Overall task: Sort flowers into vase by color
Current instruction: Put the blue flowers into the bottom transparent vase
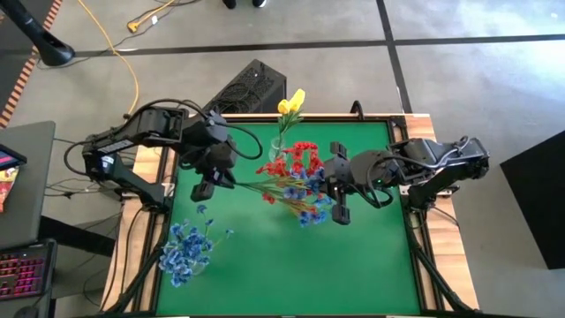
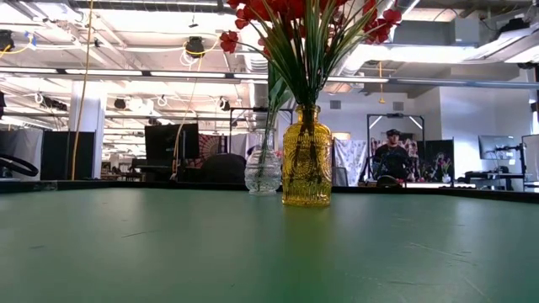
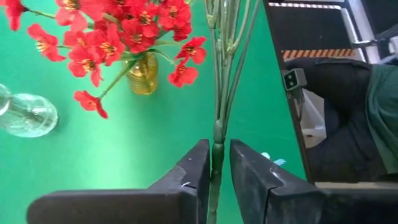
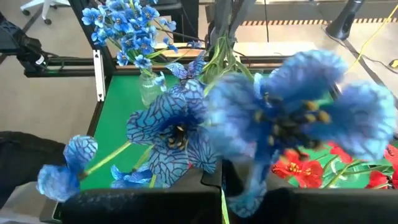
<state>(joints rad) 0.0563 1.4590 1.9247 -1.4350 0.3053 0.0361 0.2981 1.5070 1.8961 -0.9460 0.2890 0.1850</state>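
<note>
A spray of blue flowers point(image 1: 305, 201) on thin green stems point(image 1: 256, 185) hangs about level above the green table, between my two grippers. My left gripper point(image 1: 214, 184) is at the stem end, closing on it. My right gripper point(image 1: 334, 196) is at the bloom end, shut, with blue blooms point(image 4: 174, 134) right in front of it. Red flowers point(image 1: 296, 161) stand in an amber vase point(image 2: 306, 160). Yellow flowers point(image 1: 290, 104) stand in a clear vase point(image 2: 263, 172). More blue flowers point(image 1: 185, 252) stand in a vase at the near left. My left gripper is closing on the bundle of green stems point(image 3: 217, 155) between its two fingers point(image 3: 193, 171), near the stems' free end. The fingers slant down and lie across the stems. The stems run on clear of the table. My right gripper is shut at the spray's bloom end, where a thin green stem point(image 4: 222, 208) shows between its fingers. The blue blooms partly hide the place of contact. The spray is lifted clear of the table.
The amber vase point(image 3: 143, 74) and the clear vase point(image 3: 25, 115) stand close together at mid-table, just beyond the held spray. The vase of blue flowers point(image 4: 124, 31) stands by the near left corner. Bare green mat point(image 1: 371, 265) lies at the near right.
</note>
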